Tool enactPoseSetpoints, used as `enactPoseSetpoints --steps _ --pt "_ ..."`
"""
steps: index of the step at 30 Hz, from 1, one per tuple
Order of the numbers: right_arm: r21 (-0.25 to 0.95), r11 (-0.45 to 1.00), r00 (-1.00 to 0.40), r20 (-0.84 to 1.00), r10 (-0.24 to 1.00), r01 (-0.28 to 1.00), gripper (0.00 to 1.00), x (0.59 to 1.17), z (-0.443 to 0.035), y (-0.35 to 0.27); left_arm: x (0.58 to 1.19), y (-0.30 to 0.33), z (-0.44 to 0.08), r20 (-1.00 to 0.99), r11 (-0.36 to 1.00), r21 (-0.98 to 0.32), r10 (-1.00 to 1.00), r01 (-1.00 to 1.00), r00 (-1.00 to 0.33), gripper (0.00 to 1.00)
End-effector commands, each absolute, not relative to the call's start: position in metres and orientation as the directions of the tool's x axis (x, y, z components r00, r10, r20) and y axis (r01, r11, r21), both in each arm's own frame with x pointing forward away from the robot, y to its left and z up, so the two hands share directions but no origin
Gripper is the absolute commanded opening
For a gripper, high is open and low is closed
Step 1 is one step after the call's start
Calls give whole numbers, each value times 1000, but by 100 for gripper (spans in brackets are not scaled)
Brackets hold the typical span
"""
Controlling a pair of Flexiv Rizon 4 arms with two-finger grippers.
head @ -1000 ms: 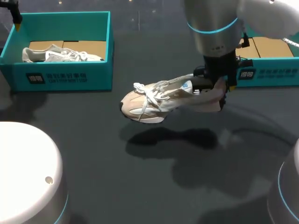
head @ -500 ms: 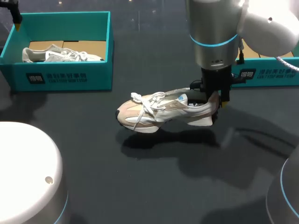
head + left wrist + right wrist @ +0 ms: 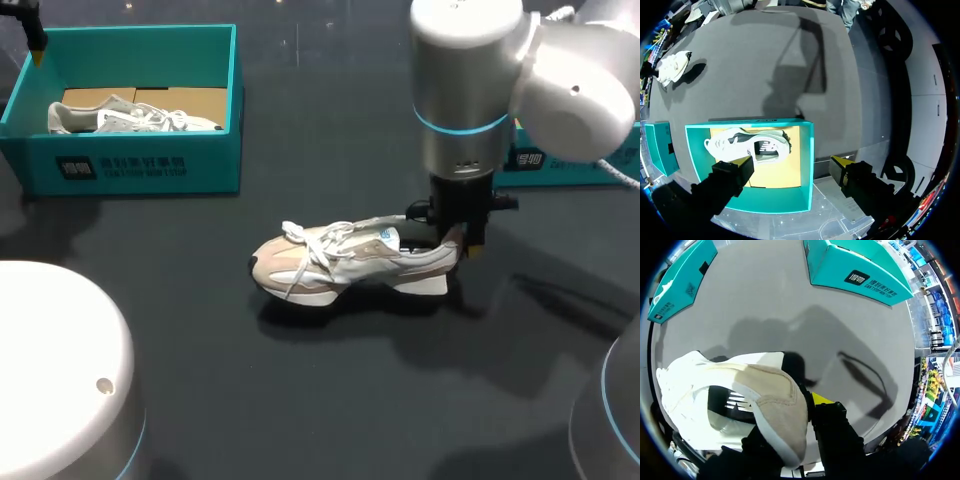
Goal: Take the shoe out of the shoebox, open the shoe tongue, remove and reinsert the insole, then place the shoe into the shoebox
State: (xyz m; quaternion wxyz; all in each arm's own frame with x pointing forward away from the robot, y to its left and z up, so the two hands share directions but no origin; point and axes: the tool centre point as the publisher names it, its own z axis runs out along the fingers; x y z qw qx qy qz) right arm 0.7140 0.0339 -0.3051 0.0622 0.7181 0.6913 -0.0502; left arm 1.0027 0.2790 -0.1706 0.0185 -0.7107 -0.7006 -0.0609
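A beige and white shoe [image 3: 345, 262] hangs sole down a little above the middle of the dark table, toe to the left, laces tied. My right gripper [image 3: 458, 240] is shut on its heel collar; in the right wrist view the heel [image 3: 775, 405] fills the space at the gripper [image 3: 797, 407], one yellow fingertip [image 3: 820, 399] outside it, the other hidden inside. My left gripper [image 3: 792, 162] hangs open high above the left teal shoebox [image 3: 807, 165], which holds a second white shoe [image 3: 747, 145].
The left shoebox [image 3: 130, 165] stands at the back left. A second teal box [image 3: 620, 160] is at the back right, mostly hidden by my right arm. The white arm bases [image 3: 60, 380] fill the front corners.
My right arm has come down and a little left with the shoe. The shoe has levelled out and come down toward the table but is still in the air.
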Motion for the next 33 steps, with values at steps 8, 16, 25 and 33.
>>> enactPoseSetpoints --steps 8,16,25,33 --pt "2 6 -6 -177 984 1000 0 711 -338 50 1002 279 -171 115 -19 61 993 998 11 100" --pt "0 11 -11 -162 987 1000 0 710 -352 58 1002 279 -171 115 -19 61 993 998 11 100" --pt "-2 1 -1 -147 989 1000 0 708 -370 58 1002 279 -171 115 -19 61 993 998 11 100" --pt "-12 -18 16 -147 989 1000 0 707 -380 57 1002 279 -171 115 -19 61 993 998 11 100"
